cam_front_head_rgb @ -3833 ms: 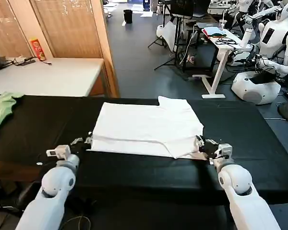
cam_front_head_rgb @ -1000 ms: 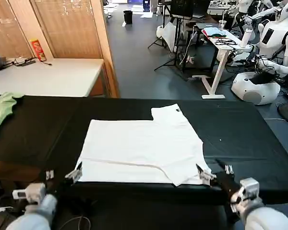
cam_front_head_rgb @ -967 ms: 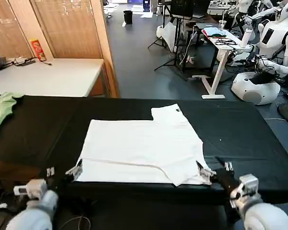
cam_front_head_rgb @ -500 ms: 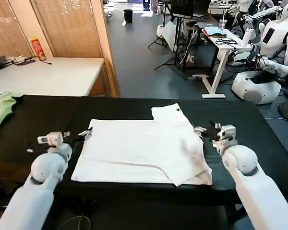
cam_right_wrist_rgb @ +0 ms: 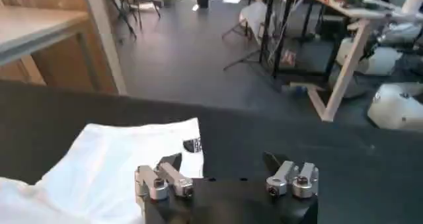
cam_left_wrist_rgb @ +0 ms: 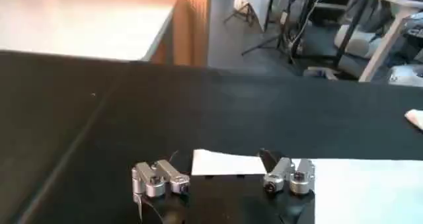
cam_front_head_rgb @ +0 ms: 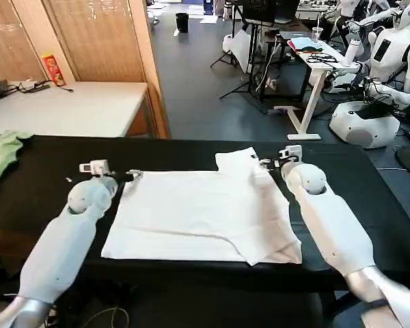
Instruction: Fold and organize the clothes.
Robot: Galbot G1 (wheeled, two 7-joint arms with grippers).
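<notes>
No print or wording can be made out anywhere. The white T-shirt [cam_front_head_rgb: 205,208] lies plain side up on the black worktop [cam_front_head_rgb: 48,184], and the small dark tag on its far sleeve is too small to read. The orange packet [cam_front_head_rgb: 54,70] on the far table carries marks that cannot be read.

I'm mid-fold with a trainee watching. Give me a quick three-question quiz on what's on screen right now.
1. True or false: the white T-shirt lies bunched in a heap.
2. Where is the left gripper? A: at the shirt's near hem. B: at the shirt's far left corner. C: over the green garment.
3. Fill in: the right gripper, by the far sleeve, has its jaws ___.

Key: 1 false, it lies spread flat on the black table; 2 B; 3 open.
</notes>
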